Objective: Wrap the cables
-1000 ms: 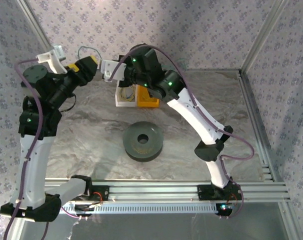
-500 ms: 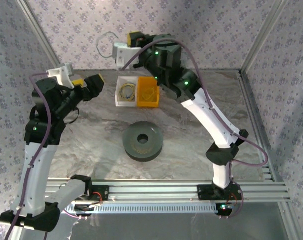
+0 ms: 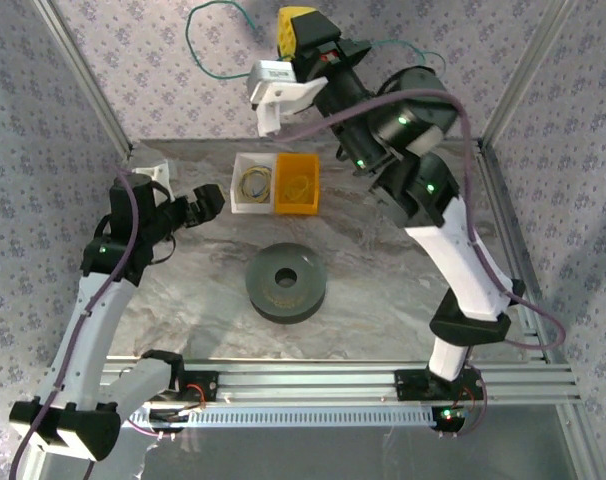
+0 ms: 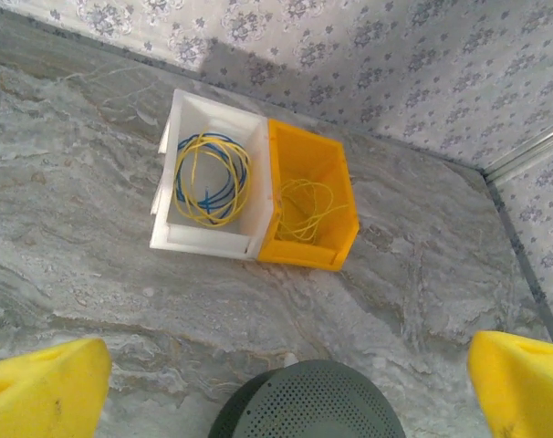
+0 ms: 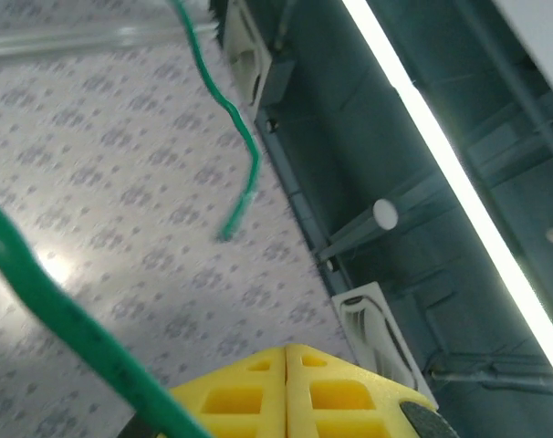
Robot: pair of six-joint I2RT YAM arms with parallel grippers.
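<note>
While the right arm is rising tall from its base at the near right edge, elbow bent and forearm slanting up and to the left, the right gripper [image 3: 296,30] is hanging high against the back wall [image 3: 133,60]. Its yellow pads [image 5: 249,397] are pressing flat together, clenched on the teal-green cable [image 5: 67,310]. The left arm is leaning in from the near left corner. The left gripper [image 3: 207,203] is hovering low over the left side of the table [image 3: 403,290], released, with its own pads spread wide and pointing toward the white bin [image 3: 251,208].

That bin and the yellow bin [image 3: 298,208] are sitting side by side, touching, near the table's far edge. The dark spool [image 3: 286,283] is lying mid-table, well apart from both grippers. Bare table is stretching to the right and toward the near rail, with frame posts [image 3: 78,60] closing the corners.

The teal-green cable is hanging wholly in the air, one thin strand swinging in an open loop left of the right gripper and another trailing right behind the arm. In the right wrist view a strand is running down beside the pads and a free end is dangling farther off. The yellowish cable [image 4: 304,210] is lying loosely coiled in the yellow bin, and a yellow-and-blue coil [image 4: 183,187] is lying in the white one.
</note>
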